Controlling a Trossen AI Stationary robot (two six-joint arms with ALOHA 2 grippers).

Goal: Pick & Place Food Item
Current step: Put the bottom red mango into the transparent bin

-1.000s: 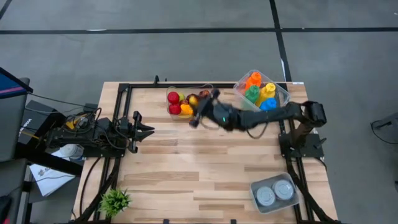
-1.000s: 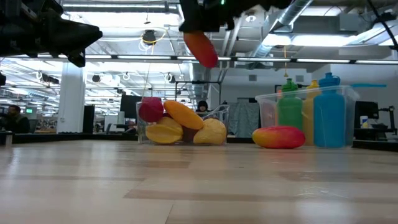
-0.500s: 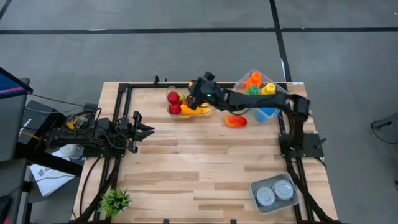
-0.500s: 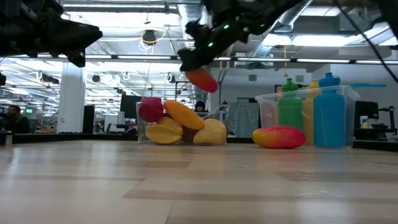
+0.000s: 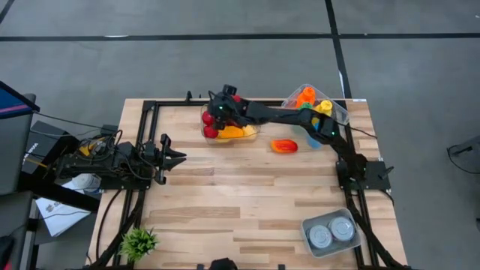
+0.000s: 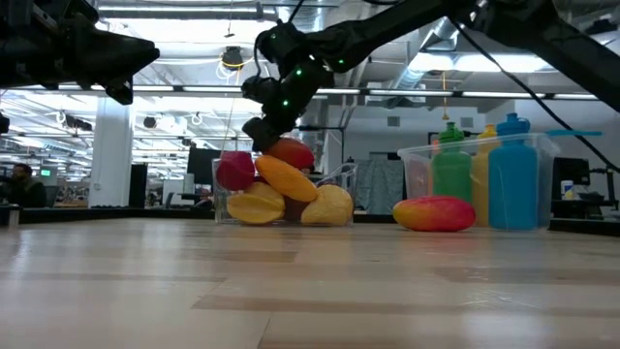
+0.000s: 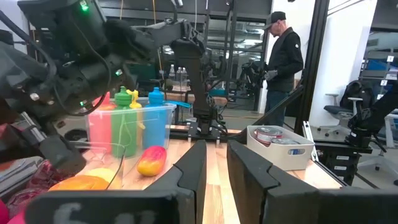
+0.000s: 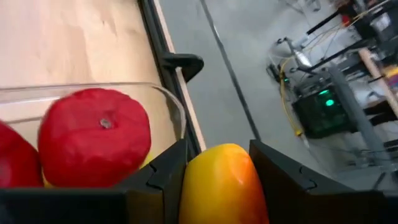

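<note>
The right arm is stretched far across the bench [image 5: 225, 202], and its pincer [image 5: 223, 112] is over the clear bowl [image 5: 251, 133] of fruit, pinching a red-yellow mango [image 8: 222, 186] just above the pile. A red apple [image 8: 94, 137] lies in the bowl below. The left arm is held raised at the bench's left edge, its pincer [image 5: 174, 156] nearly pressed together and holding nothing.

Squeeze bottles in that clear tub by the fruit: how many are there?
4 bottles stand upright in the clear tub: orange, green, yellow and blue. More may be hidden behind them.
</note>
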